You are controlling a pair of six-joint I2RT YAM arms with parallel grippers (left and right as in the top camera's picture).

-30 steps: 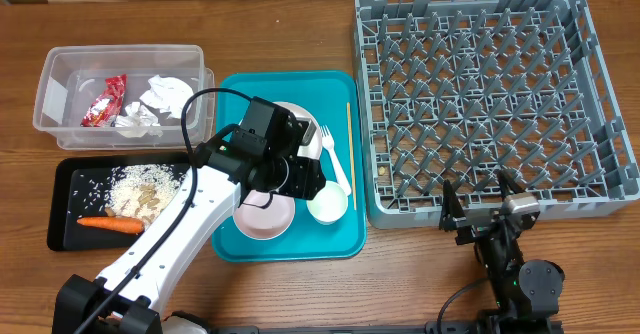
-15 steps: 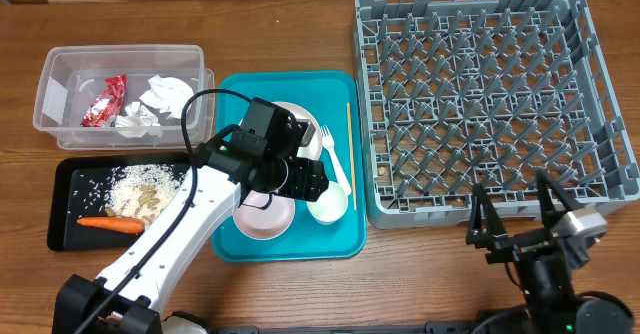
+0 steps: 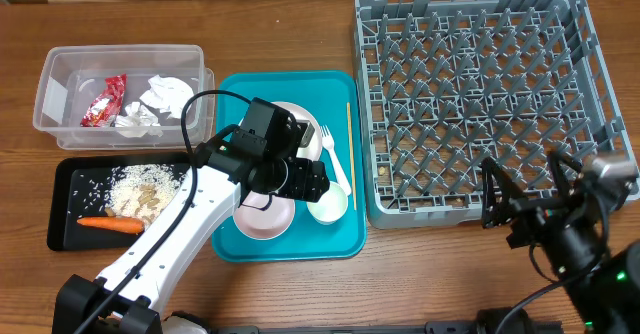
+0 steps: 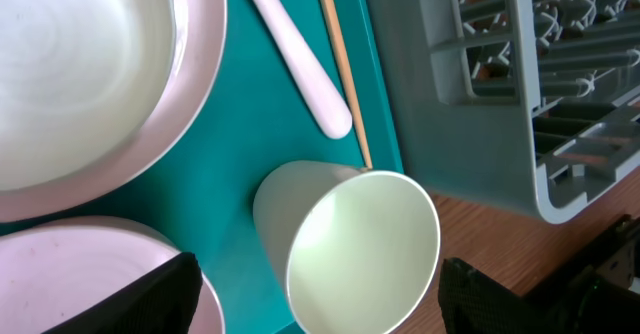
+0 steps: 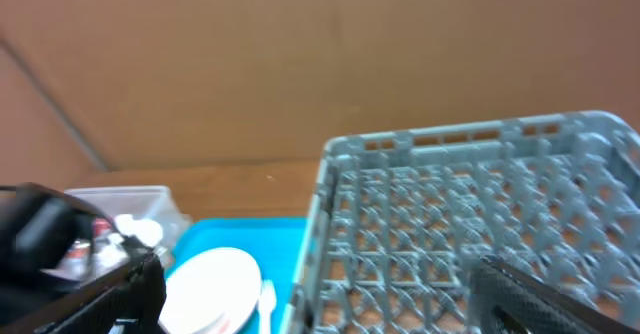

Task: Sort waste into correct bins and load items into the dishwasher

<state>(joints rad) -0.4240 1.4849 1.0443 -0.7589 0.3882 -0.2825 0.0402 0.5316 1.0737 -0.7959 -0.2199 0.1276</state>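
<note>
The left arm [image 3: 180,229] reaches diagonally over the teal tray [image 3: 340,242], left fingers [image 4: 150,294] spread wide astride the upright small white cup [image 4: 350,249]. The right fingers [image 3: 492,199] gape wide at the grey rack [image 3: 480,94] front.

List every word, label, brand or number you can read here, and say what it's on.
None can be read.
Red snack wrapper in the clear tub: pale marks, perhaps print, too small and blurred to read.
Grey dish rack, teal tray, white cup: no markings visible.
</note>
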